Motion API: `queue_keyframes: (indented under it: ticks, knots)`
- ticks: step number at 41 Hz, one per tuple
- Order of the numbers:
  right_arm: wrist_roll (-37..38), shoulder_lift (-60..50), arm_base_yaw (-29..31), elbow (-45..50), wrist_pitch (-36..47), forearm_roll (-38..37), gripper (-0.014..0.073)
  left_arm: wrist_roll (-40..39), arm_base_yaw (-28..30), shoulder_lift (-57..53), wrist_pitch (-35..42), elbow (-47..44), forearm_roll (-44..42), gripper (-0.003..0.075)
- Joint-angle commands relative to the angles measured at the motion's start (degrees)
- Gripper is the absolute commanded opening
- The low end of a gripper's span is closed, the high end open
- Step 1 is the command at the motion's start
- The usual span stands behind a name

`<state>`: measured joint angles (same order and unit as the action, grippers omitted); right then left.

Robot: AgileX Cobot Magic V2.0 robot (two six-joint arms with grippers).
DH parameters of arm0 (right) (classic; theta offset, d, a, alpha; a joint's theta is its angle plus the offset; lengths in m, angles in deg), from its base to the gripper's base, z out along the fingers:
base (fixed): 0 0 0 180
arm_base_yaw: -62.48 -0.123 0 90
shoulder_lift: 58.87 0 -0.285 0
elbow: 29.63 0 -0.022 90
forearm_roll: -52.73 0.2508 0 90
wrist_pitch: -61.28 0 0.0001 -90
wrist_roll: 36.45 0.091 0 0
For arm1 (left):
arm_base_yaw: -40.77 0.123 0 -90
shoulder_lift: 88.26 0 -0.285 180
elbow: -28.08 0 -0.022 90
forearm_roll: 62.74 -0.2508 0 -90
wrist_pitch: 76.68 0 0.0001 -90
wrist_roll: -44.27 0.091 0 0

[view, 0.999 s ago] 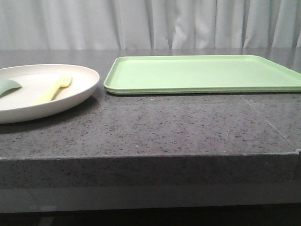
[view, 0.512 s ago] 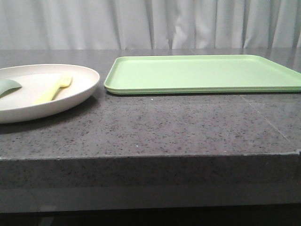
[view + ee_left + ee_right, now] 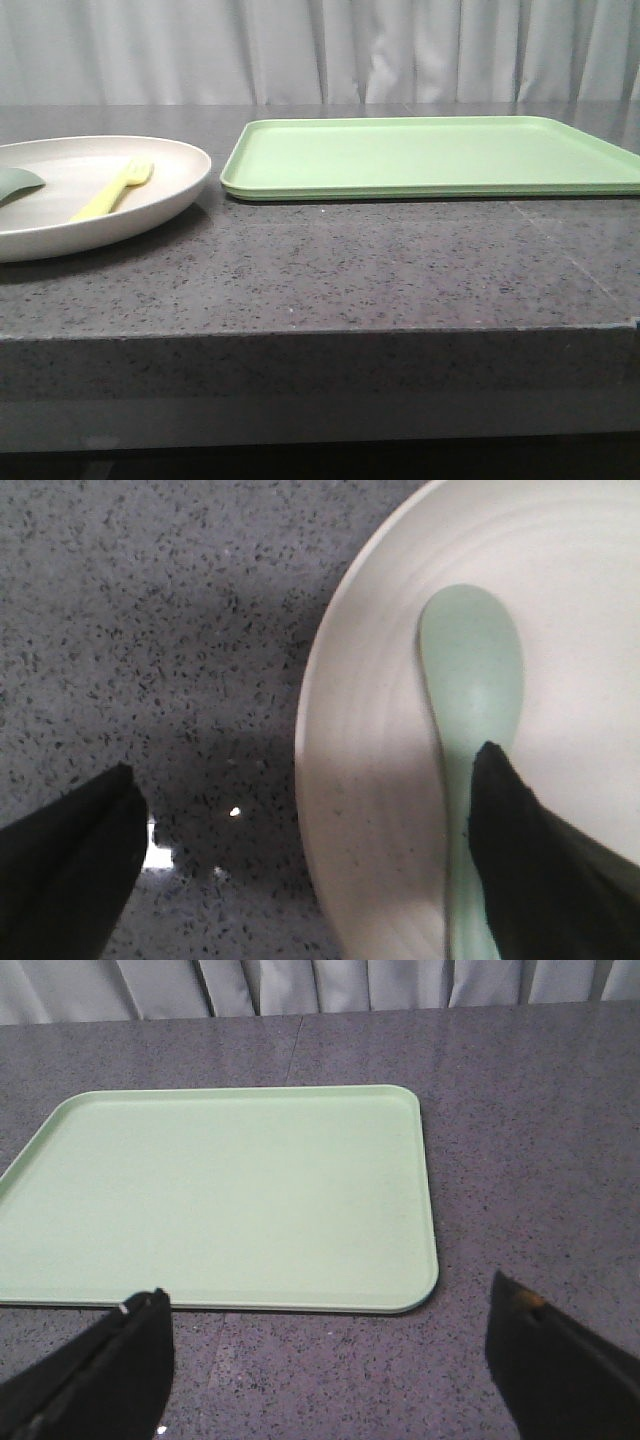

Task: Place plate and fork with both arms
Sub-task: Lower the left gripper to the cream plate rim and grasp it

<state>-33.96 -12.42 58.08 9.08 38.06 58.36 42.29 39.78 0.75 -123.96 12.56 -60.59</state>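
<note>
the fork [image 3: 113, 189] and a spoon [image 3: 470, 695] lie in the plate [image 3: 170, 195] beside the tray [image 3: 430, 155]; both the left gripper [image 3: 300, 860] and right gripper [image 3: 325, 1360] are spread wide, holding nothing.

A dark speckled stone table [image 3: 380, 270] stands before pale pleated curtains [image 3: 330, 50].

No legible text, label, brand mark, number or sign appears in any view. The plate [image 3: 150, 205], fork [image 3: 112, 189], grey-green spoon [image 3: 470, 680], light-green tray [image 3: 430, 155], speckled stone table [image 3: 330, 270] and the curtain [image 3: 320, 50] across the top of the frame all present plain, unmarked surfaces.
</note>
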Motion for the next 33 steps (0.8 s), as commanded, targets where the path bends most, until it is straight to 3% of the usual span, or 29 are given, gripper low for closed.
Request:
queue_keyframes:
  ticks: [1, 10, 23, 33]
  knots:
    - [-0.48, 0.15, -0.01, -2.15, 3.27, -0.37, 0.0653, 0.04, 0.1, 0.83, 1.28, 2.44, -0.32, 0.063]
    - [-0.48, 0.15, -0.01, -2.15, 3.14, -0.37, 0.0653, 0.04, 0.1, 3.07, 1.82, 2.44, -0.32, 0.0604]
    - [-0.48, 0.15, -0.01, -2.15, 3.14, -0.37, 0.0653, 0.04, 0.1, 3.2, 3.3, 2.05, 1.11, 0.0347]
    - [-0.48, 0.15, -0.01, -2.15, 3.14, -0.37, 0.0653, 0.04, 0.1, 3.2, 3.67, 1.84, 2.25, 0.0285]
